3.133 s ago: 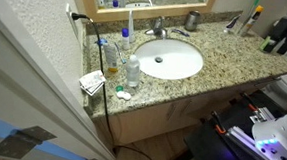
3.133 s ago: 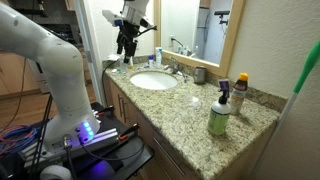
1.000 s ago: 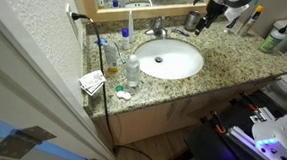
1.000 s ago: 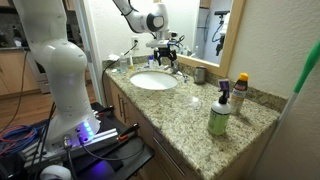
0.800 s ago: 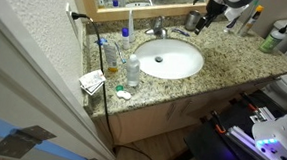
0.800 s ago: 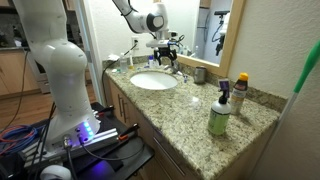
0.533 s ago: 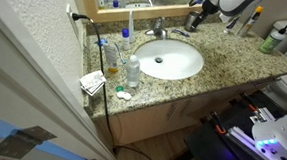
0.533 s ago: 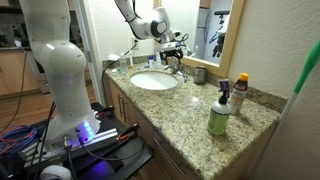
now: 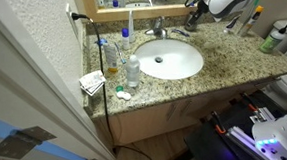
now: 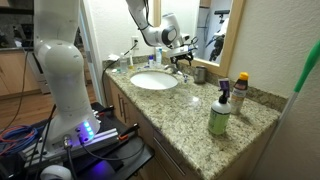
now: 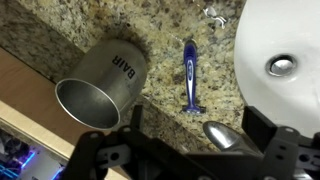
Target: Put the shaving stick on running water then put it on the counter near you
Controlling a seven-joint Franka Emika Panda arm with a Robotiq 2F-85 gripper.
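Black two-finger pincer (image 11: 190, 135), jaws spread wide and empty, over the speckled beige granite counter (image 11: 170, 30). The slim blue shaving stick (image 11: 191, 75) lies flat ahead of the fingertips, in line with their gap, between a brushed-metal cup (image 11: 100, 85) and the white oval basin (image 11: 285, 40).

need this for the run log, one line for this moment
hand: open, empty | shaving stick: flat on counter between metal cup and basin, ungrasped

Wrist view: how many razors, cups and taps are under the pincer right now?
Slim blue razor: 1
Round steel cup: 1
Short chrome tap: 1
Total: 3
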